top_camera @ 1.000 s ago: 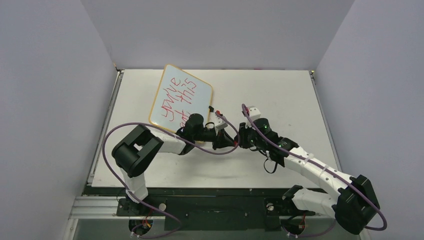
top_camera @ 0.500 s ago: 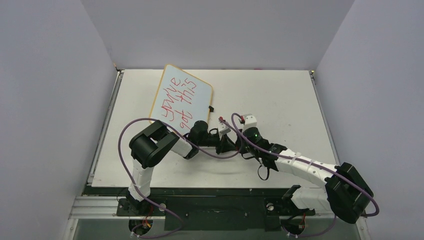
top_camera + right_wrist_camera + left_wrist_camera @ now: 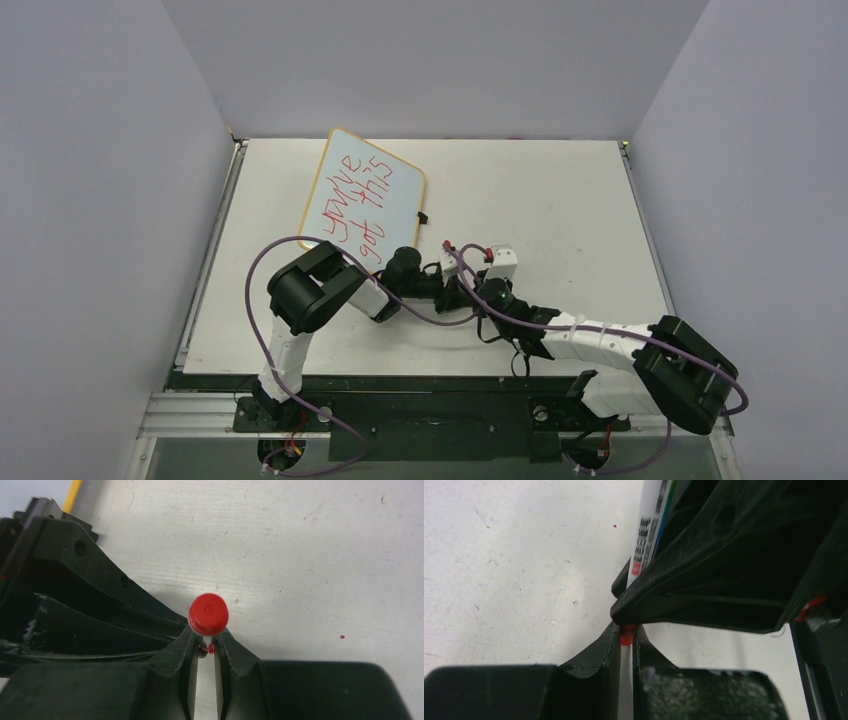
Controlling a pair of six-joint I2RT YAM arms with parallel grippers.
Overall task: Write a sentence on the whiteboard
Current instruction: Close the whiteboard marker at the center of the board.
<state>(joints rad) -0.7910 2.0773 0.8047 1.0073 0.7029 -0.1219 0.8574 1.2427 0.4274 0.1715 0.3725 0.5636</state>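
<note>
The whiteboard (image 3: 390, 170), white with a yellow-orange frame, lies tilted at the table's back left. The sentence (image 3: 358, 200) is on it in red, in two lines reading "you've got this". My two grippers meet tip to tip near the table's middle, in front of the board's near corner. My left gripper (image 3: 450, 284) (image 3: 626, 633) is shut on a red marker's thin red-tipped end (image 3: 626, 634). My right gripper (image 3: 468, 289) (image 3: 208, 636) is shut on the same marker near that same end. The marker's white labelled barrel (image 3: 648, 535) runs past the right gripper's fingers.
A small black clip (image 3: 422, 217) sits at the board's right edge. The board's yellow frame (image 3: 74, 494) shows at the upper left of the right wrist view. Grey walls enclose the white table (image 3: 560, 190) on three sides. Purple cables loop from both arms.
Both grippers have moved together toward the near edge and away from the board's corner. The left arm has folded in; the right arm has stretched out flatter to the left.
</note>
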